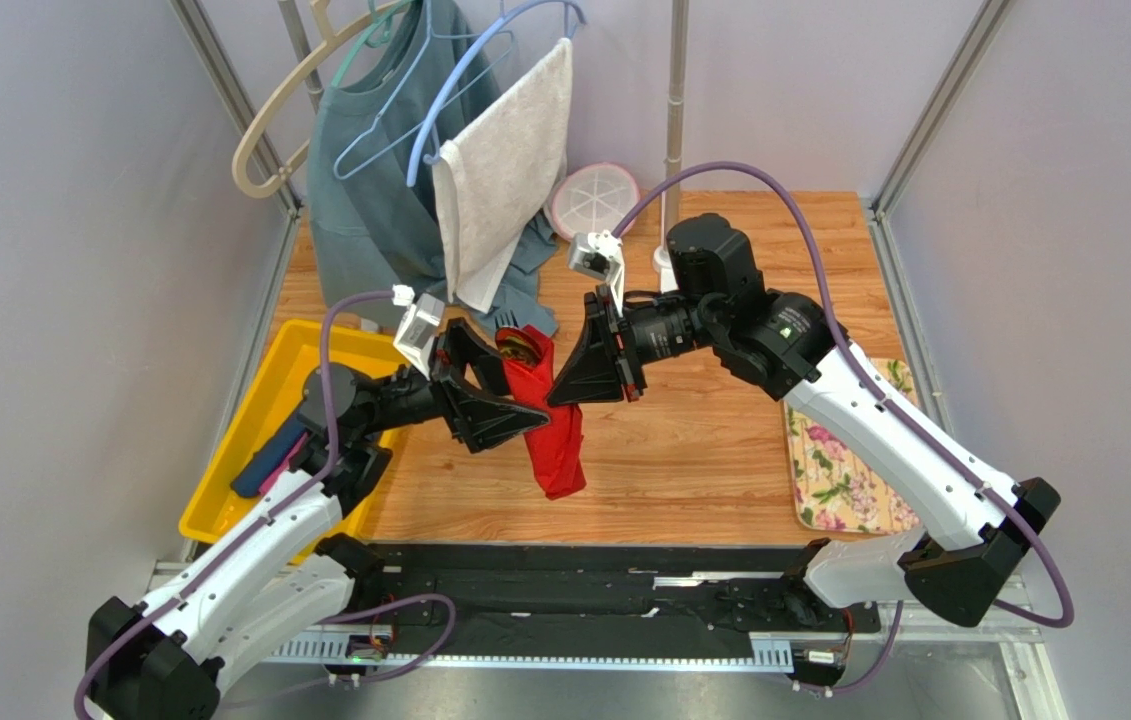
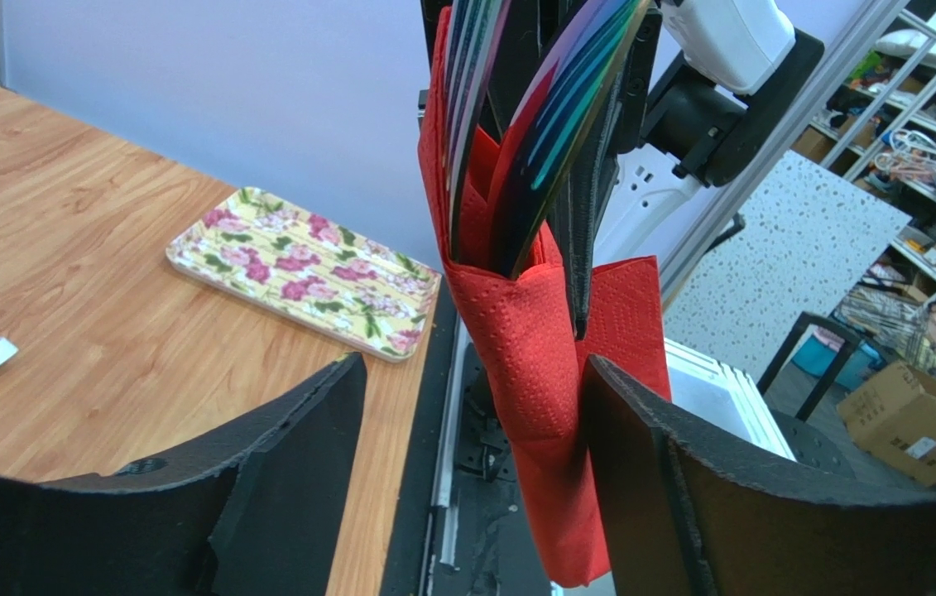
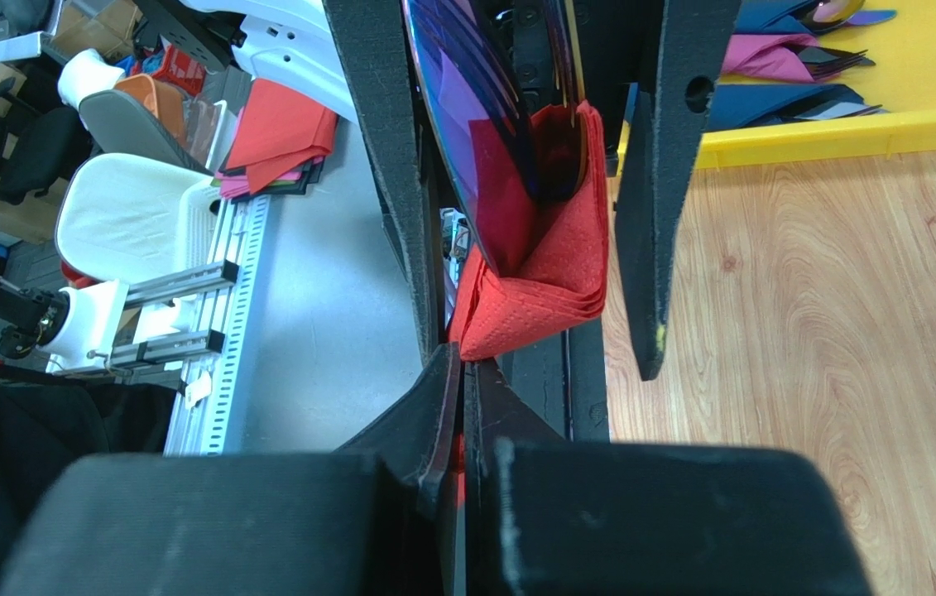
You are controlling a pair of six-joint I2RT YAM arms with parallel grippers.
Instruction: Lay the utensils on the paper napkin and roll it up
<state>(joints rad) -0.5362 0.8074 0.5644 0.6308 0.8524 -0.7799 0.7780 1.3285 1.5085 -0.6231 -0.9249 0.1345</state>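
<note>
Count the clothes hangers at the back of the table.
4, all back left: a beige hanger farthest left, a pale green hanger in the sweatshirt, a thin blue hanger in front of it, a blue hanger carrying the towel. Clothes may hide more.

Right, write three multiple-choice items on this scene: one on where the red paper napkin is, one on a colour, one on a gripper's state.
1. Where is the thin red paper napkin?
A. lying flat
B. hanging in the air between the left gripper and the right gripper
C. on the floor

2. What colour is the rectangular plastic bin at the left edge of the wooden table?
A. yellow
B. green
C. white

3. How does the left gripper stand?
A. shut on the napkin
B. open, a finger on either side of the napkin
C. shut on nothing

Answers:
1 B: the top view shows it dangling above the table, pinched by the shut right gripper.
2 A: its walls are bright yellow.
3 B: the left wrist view shows its fingers wide apart, with the napkin between them.
</note>
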